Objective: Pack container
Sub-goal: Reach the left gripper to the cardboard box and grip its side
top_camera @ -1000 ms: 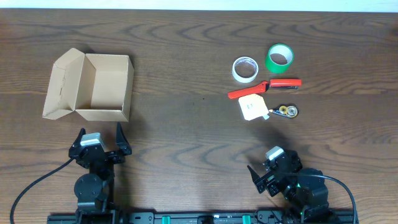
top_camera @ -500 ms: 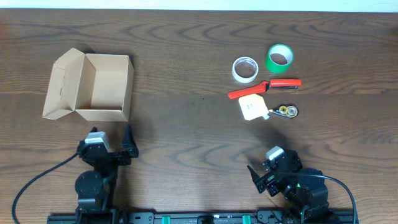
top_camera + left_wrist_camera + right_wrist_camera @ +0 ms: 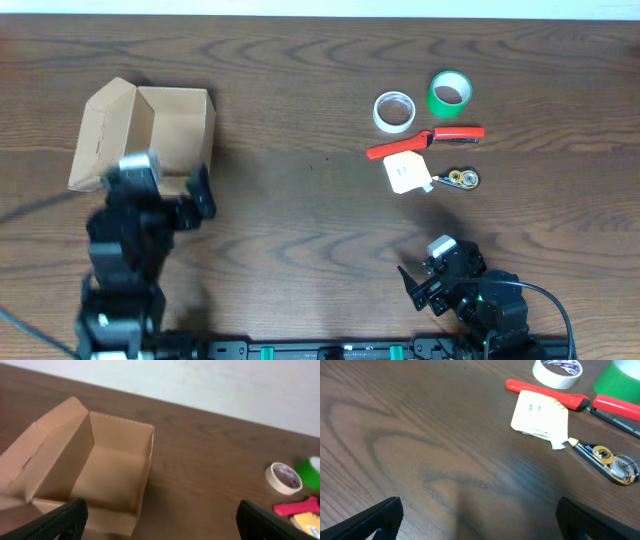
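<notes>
The container (image 3: 172, 128), a tan cardboard box, lies open and empty at the left of the table, its lid flap folded out to the left. My left gripper (image 3: 162, 195) hovers open just in front of its near wall. In the left wrist view the container (image 3: 102, 472) fills the left half, and the left gripper (image 3: 162, 527) has nothing between its black fingers (image 3: 65, 519). My right gripper (image 3: 440, 265) rests open low at the near right edge. In the right wrist view, only bare wood lies between the right gripper's (image 3: 480, 522) fingers.
At the right lie a white tape roll (image 3: 394, 110), a green tape roll (image 3: 450, 92), a red-handled tool (image 3: 425, 141), a cream paper tag (image 3: 406, 173) and a small correction tape dispenser. The rail of the arm bases runs along the near edge.
My left arm has risen and swung forward and left toward the container's near wall, still open. The right arm has not moved.
</notes>
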Motion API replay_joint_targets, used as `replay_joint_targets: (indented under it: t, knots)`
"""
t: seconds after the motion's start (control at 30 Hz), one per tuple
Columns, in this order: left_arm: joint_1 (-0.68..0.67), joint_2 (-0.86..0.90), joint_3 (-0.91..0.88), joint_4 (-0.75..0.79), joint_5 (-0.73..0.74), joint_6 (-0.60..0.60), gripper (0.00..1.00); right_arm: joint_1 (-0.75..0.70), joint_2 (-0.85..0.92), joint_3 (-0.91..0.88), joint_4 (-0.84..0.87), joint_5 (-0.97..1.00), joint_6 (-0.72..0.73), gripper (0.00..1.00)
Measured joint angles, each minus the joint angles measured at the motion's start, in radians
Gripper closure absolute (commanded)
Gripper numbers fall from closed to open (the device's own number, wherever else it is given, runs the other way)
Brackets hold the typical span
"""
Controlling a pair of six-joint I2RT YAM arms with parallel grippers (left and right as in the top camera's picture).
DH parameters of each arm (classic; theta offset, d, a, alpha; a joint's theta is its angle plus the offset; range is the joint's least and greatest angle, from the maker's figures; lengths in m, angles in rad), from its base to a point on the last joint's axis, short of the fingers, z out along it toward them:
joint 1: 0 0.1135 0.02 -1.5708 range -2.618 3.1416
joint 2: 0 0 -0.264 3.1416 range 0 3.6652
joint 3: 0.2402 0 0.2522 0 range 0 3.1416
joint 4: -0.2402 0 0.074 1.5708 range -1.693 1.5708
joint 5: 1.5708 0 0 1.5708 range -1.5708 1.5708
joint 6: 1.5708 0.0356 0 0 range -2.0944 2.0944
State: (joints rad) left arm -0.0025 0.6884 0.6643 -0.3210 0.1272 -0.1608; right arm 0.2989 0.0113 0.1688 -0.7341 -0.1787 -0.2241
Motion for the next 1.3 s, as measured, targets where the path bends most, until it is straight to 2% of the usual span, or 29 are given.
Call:
replay_joint_targets:
  t: [0.2,0.37,0.53,0.87,1.1,1.17,1.23,1.3]
  knots:
    - [-0.005,0.313,0.31,-0.192,0.0,0.002,0.05,0.0,0.0,0.0,0.0,0.0,0.0,0.01]
    - [-0.026,0.532,0.441,-0.171,0.0,0.039,0.05,0.0,0.0,0.0,0.0,0.0,0.0,0.01]
    - [-0.027,0.667,0.447,-0.087,0.002,0.062,0.05,0.0,0.0,0.0,0.0,0.0,0.0,0.01]
    - [-0.027,0.728,0.447,-0.094,-0.013,0.09,0.05,0.0,0.0,0.0,0.0,0.0,0.0,0.01]
    - [-0.028,0.879,0.447,-0.09,-0.038,0.114,0.05,0.0,0.0,0.0,0.0,0.0,0.0,0.01]
    - [-0.028,0.917,0.447,-0.086,-0.039,0.117,0.0,0.0,0.0,0.0,0.0,0.0,0.0,0.01]
    - [-0.028,0.951,0.447,-0.077,-0.038,0.119,0.24,0.0,0.0,0.0,0.0,0.0,0.0,0.01]
    - [-0.028,0.975,0.447,-0.071,-0.04,0.123,0.4,0.0,0.0,0.0,0.0,0.0,0.0,0.01]
